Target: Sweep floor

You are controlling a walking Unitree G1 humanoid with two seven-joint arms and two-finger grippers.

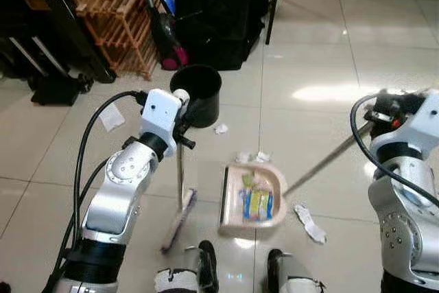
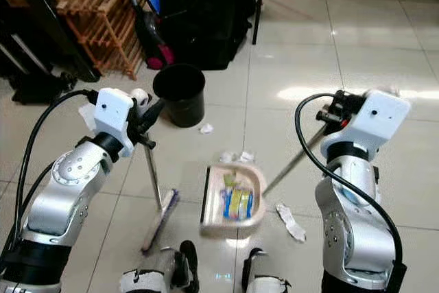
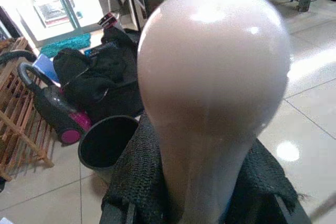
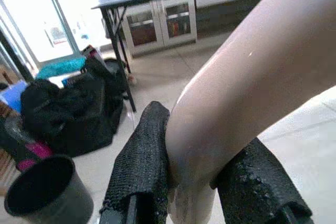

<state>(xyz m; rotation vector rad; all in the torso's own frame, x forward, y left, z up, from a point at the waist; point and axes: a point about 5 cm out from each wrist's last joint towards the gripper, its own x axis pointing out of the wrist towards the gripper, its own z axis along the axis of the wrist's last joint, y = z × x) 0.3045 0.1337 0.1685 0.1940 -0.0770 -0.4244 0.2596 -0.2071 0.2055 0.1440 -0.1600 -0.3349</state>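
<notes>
While the tiled floor [image 1: 322,39] fills most of the frame, a pile of black bags [image 1: 219,12] sits at the top middle, next to a wooden rack [image 1: 113,15] at the upper left. A vacuum [image 1: 161,32] with a pink part leans between the rack and the bags. Just below them, near the middle of the frame, stands a black bin [image 1: 197,94].

The left arm [image 1: 127,183] comes up from the lower left. Its left gripper [image 1: 184,111] is clenched around the top of the broom [image 1: 180,197], just in front of the bin. In the left wrist view the black fingers [image 3: 136,177] hug the round pale knob of the broom. The broom stands almost straight up, and its brush rests on the floor at the lower middle of the frame.

The right arm [image 2: 353,197] is at the right side. Its right gripper [image 2: 334,116] is closed on the long handle of the dustpan [image 1: 254,197]. In the right wrist view its fingers [image 4: 142,166] squeeze the pale handle from both sides. The dustpan lies flat on the floor at the lower middle, just right of the brush. Yellow and blue wrappers [image 1: 258,200] lie in it.

Small white scraps [image 1: 310,222] lie on the floor beside the pan, and more scraps [image 1: 221,129] lie between the pan and the bin.
</notes>
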